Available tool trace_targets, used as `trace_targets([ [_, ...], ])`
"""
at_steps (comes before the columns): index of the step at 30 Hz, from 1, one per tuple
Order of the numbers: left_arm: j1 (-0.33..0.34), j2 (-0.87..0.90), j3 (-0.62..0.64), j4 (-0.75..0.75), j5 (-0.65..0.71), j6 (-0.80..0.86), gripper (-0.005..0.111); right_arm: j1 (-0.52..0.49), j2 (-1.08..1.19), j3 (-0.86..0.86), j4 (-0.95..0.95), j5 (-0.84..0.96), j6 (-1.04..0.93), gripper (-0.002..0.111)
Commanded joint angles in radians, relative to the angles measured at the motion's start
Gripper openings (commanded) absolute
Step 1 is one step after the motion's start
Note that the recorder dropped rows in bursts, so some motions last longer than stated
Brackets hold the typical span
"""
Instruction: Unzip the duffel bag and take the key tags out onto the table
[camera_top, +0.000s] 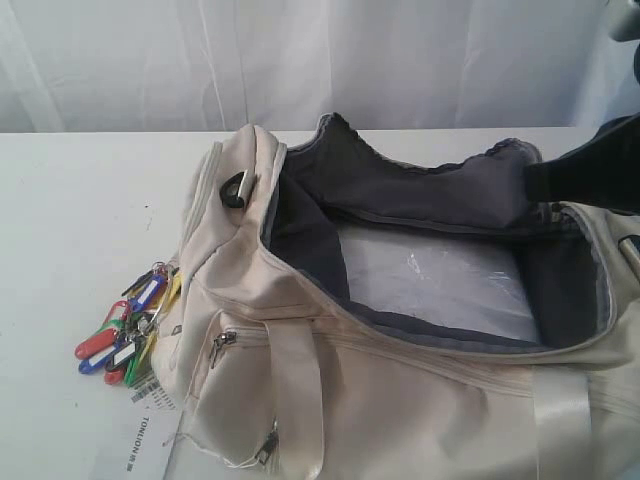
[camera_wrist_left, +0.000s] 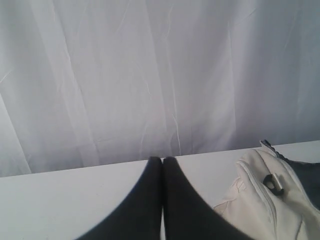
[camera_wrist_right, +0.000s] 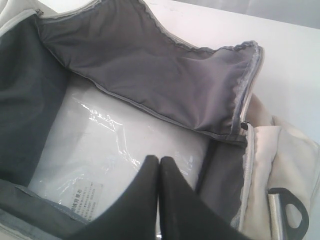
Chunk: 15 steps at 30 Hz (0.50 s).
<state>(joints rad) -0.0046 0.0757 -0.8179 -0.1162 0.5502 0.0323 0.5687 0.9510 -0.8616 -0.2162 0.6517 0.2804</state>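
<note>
The duffel bag (camera_top: 400, 400) lies on the white counter (camera_top: 60, 200) with its main zipper undone and its grey lining (camera_top: 420, 185) spread wide. On the bag's floor you see a white base panel (camera_top: 430, 280) under clear plastic film. The key tags (camera_top: 125, 335) lie outside on the counter, against the bag's end and just beside a white paper label (camera_top: 150, 425). Your right gripper (camera_wrist_right: 159, 159) sits over the open compartment, its 2 fingers pressed together with nothing between them. Your left gripper (camera_wrist_left: 162, 160) is almost closed, over the counter near the bag's end, facing a white curtain (camera_wrist_left: 150, 75).
</note>
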Motion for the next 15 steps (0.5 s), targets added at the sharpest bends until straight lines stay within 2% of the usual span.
trace_targets([
  [1, 0.002, -0.016, 0.003, -0.009, -0.005, -0.006, 0.000, 0.000, -0.006, -0.004, -0.001, -0.002, -0.011, 0.000],
  [8, 0.002, -0.016, 0.018, -0.009, -0.012, -0.006, 0.000, 0.000, -0.006, -0.004, -0.001, -0.002, -0.011, 0.000],
  [15, 0.002, -0.016, 0.196, -0.009, -0.147, -0.006, 0.000, 0.000, -0.006, -0.004, -0.001, -0.002, -0.011, 0.000],
])
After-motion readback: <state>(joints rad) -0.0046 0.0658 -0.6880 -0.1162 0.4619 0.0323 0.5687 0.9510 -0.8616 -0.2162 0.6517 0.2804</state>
